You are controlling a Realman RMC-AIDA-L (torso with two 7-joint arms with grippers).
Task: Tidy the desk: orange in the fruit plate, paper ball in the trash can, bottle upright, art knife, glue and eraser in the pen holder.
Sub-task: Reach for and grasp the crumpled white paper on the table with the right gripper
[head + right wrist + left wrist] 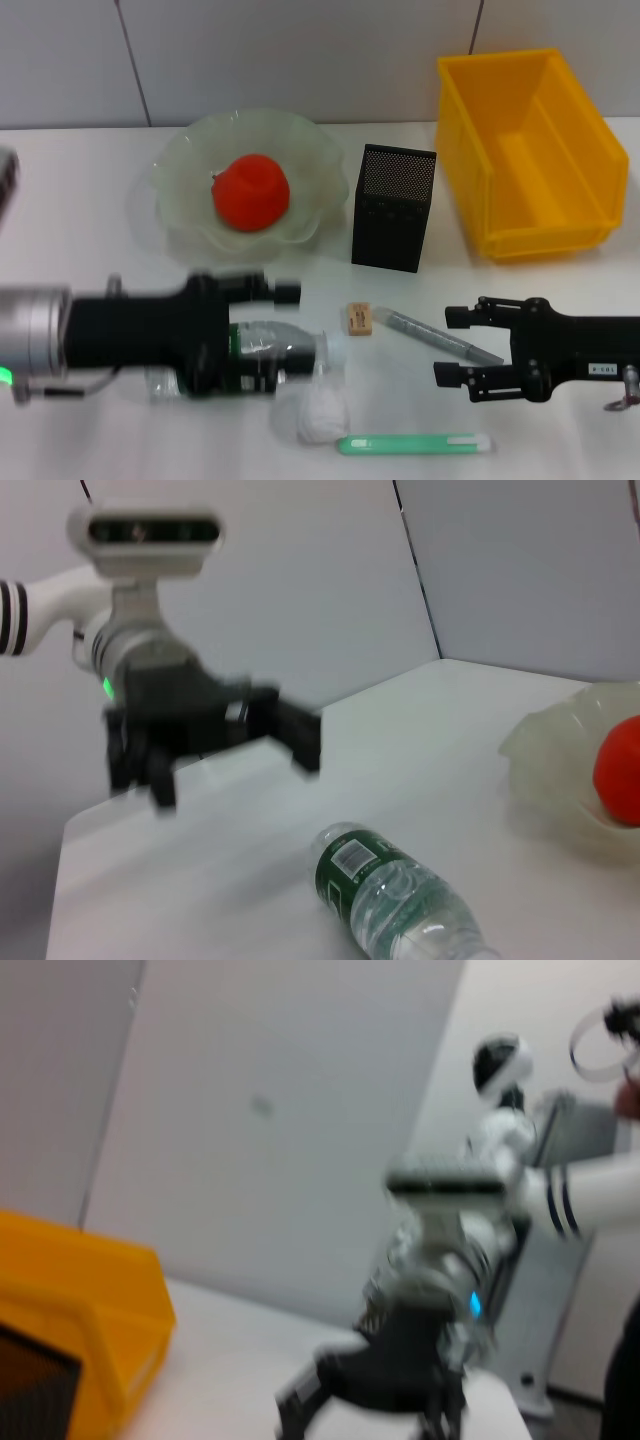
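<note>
A clear plastic bottle (300, 348) with a green label lies on its side at the front left; it also shows in the right wrist view (400, 898). My left gripper (285, 335) is open and hangs over the bottle; in the right wrist view this gripper (230, 755) is apart from it. My right gripper (450, 346) is open and empty, beside the glue stick (435, 335). The eraser (358, 318), paper ball (320, 410) and green art knife (415, 443) lie on the table. The orange (250, 192) sits in the fruit plate (180, 175).
The black mesh pen holder (393, 207) stands at centre back. The yellow bin (530, 150) stands at back right, and also shows in the left wrist view (80, 1310). A wall runs behind the table. The right gripper shows in the left wrist view (370, 1405).
</note>
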